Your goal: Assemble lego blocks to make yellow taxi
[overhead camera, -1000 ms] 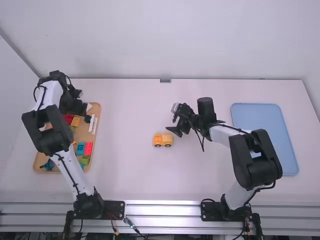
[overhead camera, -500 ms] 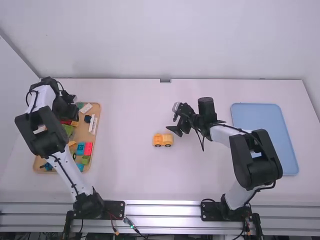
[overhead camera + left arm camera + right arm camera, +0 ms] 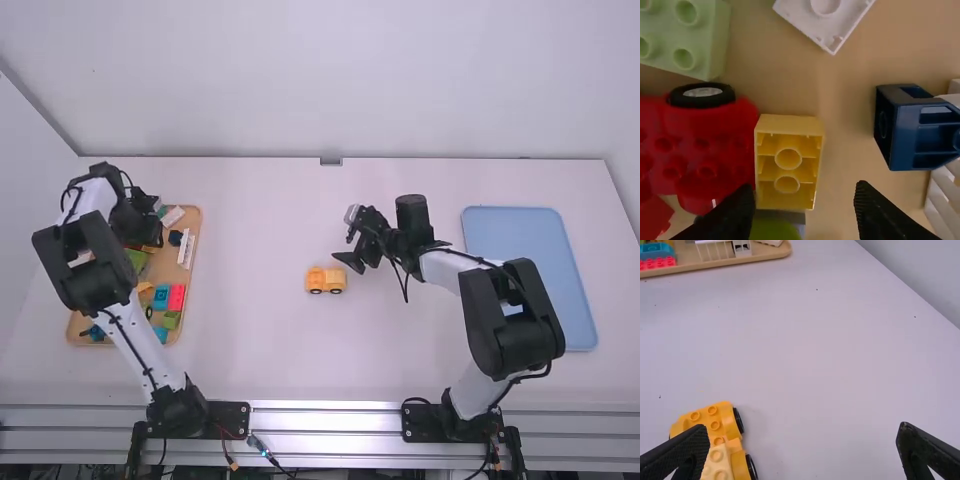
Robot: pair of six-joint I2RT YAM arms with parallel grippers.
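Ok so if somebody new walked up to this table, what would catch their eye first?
Probably the little yellow taxi build, sitting by itself on the white table near the middle, just beside the right gripper. Next, the wooden tray at the left, full of bright blocks, with the left gripper open above a yellow block.

There's room btwn yellow blk [image 3: 789, 159] & dark blue blk [image 3: 905, 132]; red blk [image 3: 710, 145] w/ black wheel [image 3: 701, 96] crowds yellow blk's other side.

Pale back wall [image 3: 330, 80] behind wht table [image 3: 260, 350], w/ side wall [image 3: 25, 150] at L.
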